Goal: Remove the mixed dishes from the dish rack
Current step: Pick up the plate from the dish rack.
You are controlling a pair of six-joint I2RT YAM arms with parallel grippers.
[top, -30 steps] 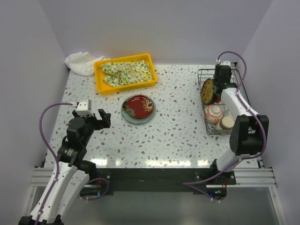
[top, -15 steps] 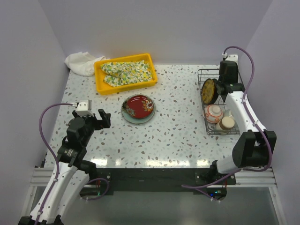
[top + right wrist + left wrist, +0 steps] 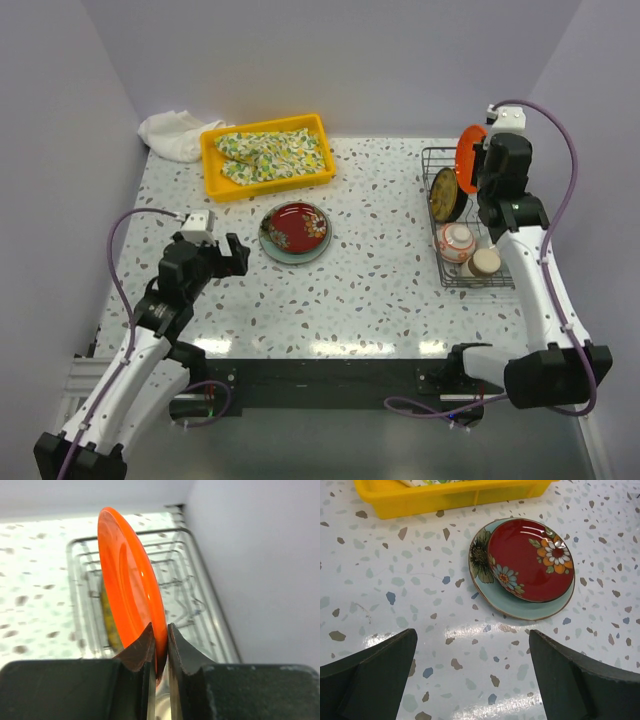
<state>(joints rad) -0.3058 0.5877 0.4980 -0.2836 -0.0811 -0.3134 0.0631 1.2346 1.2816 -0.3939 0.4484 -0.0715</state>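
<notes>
The right gripper (image 3: 159, 636) is clamped on the lower rim of an orange plate (image 3: 127, 575), holding it on edge above the dish rack (image 3: 478, 284). The plate appears stiff, glossy, slippery and breakable. A rim pinch suits it if it is kept upright. The left gripper (image 3: 472, 640) hangs above the table (image 3: 395, 595), jaws spread, holding nothing.

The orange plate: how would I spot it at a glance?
Look to the wire dish rack on the table, far right. Above it, the right gripper pinches the orange plate on edge. It alone is plain orange and held aloft.
</notes>
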